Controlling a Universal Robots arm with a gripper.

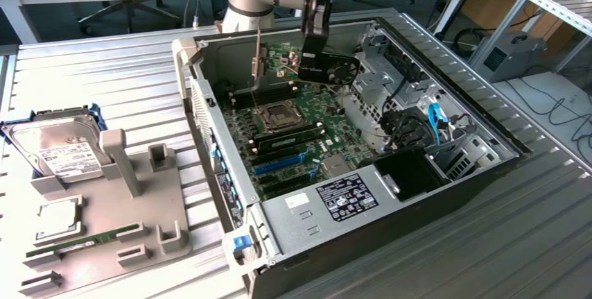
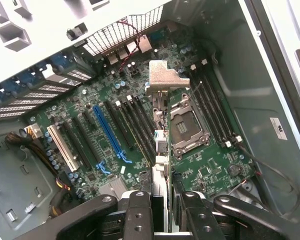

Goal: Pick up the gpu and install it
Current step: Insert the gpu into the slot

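GPU (image 1: 277, 63) is seen in the upper middle of the exterior view, held upright on edge inside the open computer case (image 1: 462, 115). Its silver end bracket is turned toward the exterior view's left and its green board face is shown toward the camera. The card is pinched by the gripper (image 1: 310, 66), which is lowered into the case from above. In the wrist view the GPU (image 2: 161, 140) is seen edge-on, running away from the gripper (image 2: 162, 202) to the silver bracket at its far end. One black finger (image 2: 140, 210) is pressed against each side of the card, so the claw is closed on it.

The card is held over the motherboard (image 1: 310, 136). In the wrist view it is seen across the left edge of the CPU socket (image 2: 185, 127). Whether its lower edge is touching the board cannot be told.

At the exterior view's left, well apart from the case, a grey holder (image 1: 125, 167) is set on the ribbed metal table (image 1: 111, 84). A hard drive (image 1: 55, 150) with a white label is leaned at its far end, and a narrow green RAM stick (image 1: 83, 240) is laid near its front edge.
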